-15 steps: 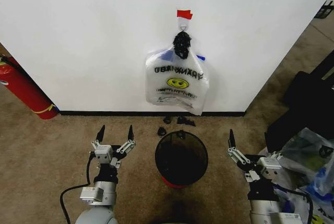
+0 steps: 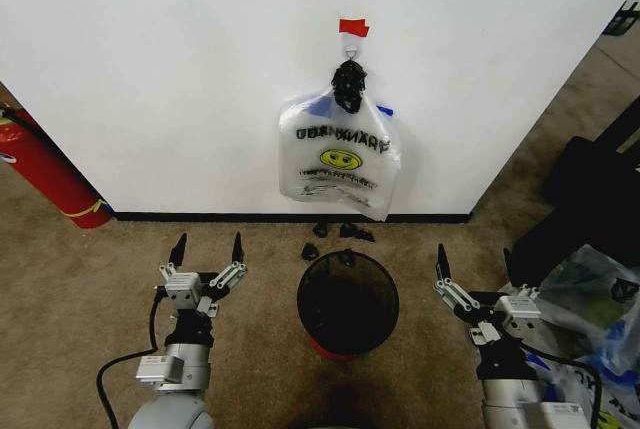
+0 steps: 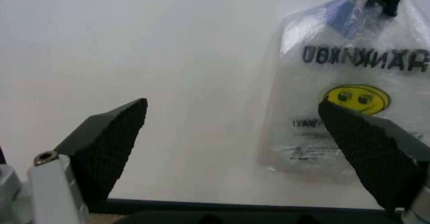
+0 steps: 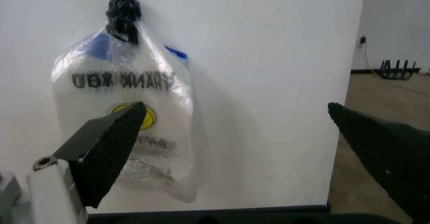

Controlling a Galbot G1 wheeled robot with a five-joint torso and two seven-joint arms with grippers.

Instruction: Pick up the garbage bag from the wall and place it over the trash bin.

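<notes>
In the head view a thin, clear plastic garbage bag [image 2: 339,157] with a yellow smiley hangs on the white wall [image 2: 180,79] above the round black wire-mesh trash bin [image 2: 347,301], flanked by the spread left gripper [image 2: 208,246] and spread right gripper [image 2: 474,257]; both wrist views face the hanging bag.

We note our left gripper [image 3: 235,148] with its jaws spread wide, holding nothing. Beyond it stands the white wall [image 3: 134,48] with a black baseboard [image 3: 222,205]. A whitish smiley-printed bag [image 3: 349,83] hangs against the wall.
</notes>
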